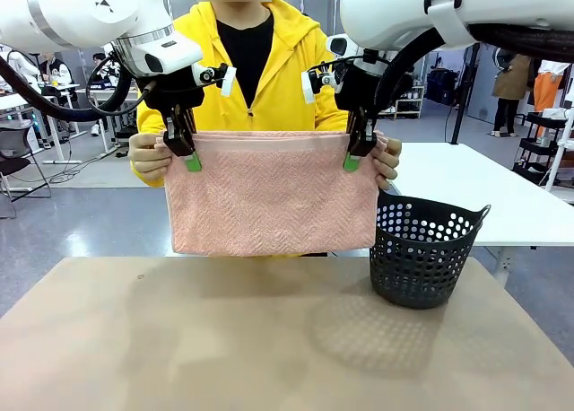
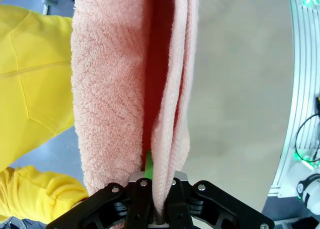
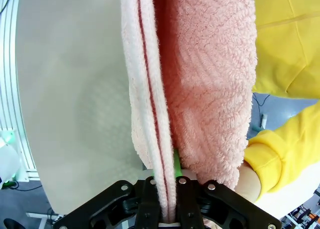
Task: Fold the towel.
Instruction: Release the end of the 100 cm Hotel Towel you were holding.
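One towel (image 1: 269,205) hangs doubled above the counter (image 1: 224,339), with one black basket (image 1: 421,249) standing to its right. Two pincers point down: left pincer (image 1: 190,160) and right pincer (image 1: 352,160) each clamp an upper corner, seemingly the near layer. The person's hand at the left corner (image 1: 148,155) and hand at the right corner (image 1: 387,160) grip there too

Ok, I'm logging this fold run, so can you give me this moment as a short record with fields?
towel: pink, doubled, hanging over the table
left gripper: shut on its top corner
right gripper: shut on the other top corner
person's hands: hold both top corners, outside the grippers
basket: black, on the table, robot's right
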Robot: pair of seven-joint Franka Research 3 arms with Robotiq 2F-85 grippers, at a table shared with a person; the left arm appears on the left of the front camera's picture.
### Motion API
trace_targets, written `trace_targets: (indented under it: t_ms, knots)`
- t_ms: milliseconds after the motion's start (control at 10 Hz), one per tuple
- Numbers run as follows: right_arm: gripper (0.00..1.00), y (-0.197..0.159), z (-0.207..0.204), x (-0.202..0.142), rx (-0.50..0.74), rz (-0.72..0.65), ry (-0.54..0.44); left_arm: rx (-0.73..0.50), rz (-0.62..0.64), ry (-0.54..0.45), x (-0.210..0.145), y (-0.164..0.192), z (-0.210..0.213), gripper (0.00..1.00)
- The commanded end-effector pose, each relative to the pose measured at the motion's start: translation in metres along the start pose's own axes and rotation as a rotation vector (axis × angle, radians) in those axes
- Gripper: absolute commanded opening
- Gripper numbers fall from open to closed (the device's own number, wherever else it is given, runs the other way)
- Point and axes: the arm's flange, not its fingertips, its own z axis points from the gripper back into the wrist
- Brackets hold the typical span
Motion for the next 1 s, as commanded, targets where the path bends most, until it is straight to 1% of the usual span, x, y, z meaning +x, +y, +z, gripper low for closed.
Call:
trace_targets:
  t_ms: [0, 700, 800, 900]
  knots:
    - [0.00, -0.0011, 0.0023, -0.0026, -0.003, 0.009, 0.001, 0.006, 0.001, 0.004, -0.0022, 0.0007, 0.0025, 0.00]
    - [0.00, -0.0011, 0.0023, -0.0026, -0.003, 0.009, 0.001, 0.006, 0.001, 0.004, -0.0022, 0.0007, 0.0025, 0.00]
    - [0.00, -0.0011, 0.0023, -0.0026, -0.003, 0.009, 0.001, 0.000, 0.000, 0.000, -0.0002, 0.0001, 0.0000, 0.04]
    - [0.33, -0.0003, -0.0001, -0.0008, 0.000, -0.001, 0.001, 0.010, -0.025, 0.006, 0.0003, -0.0009, 0.0018, 0.40]
